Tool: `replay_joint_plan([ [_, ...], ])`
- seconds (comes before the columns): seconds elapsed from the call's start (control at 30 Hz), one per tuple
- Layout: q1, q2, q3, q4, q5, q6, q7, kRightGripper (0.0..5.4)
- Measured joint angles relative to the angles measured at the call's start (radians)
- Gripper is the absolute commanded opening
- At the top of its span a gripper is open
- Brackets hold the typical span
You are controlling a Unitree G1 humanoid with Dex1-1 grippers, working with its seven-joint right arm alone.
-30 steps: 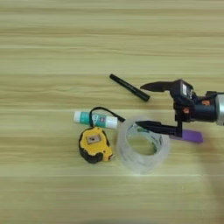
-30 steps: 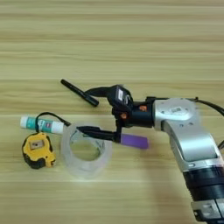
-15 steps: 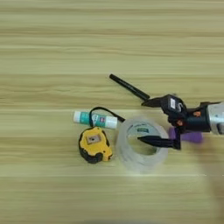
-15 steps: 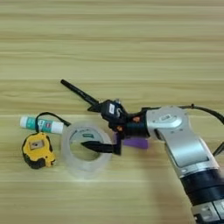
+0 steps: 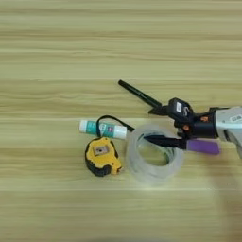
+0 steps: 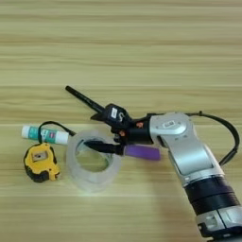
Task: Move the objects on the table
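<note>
Gripper spread wide: near finger reaches over the clear tape roll into its hole, far finger sits by the black pen, nothing held. Purple bar lies just right of the roll, under the wrist. Roll sits flat, hole up, near-centre of the table. Risk: closing now may nudge the pen or bar, or the thin roll wall may slip out. Pen's long axis runs far-left to near-right. Glue stick and tape measure lie left.

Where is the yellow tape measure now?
The tape measure lies left of the tape roll, just below the glue stick.
</note>
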Motion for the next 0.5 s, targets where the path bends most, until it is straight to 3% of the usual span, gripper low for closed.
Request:
replay_joint_plan([
  [0.5,-0.003,0.000,0.006,0.009,-0.003,-0.005,0.014,1.62],
])
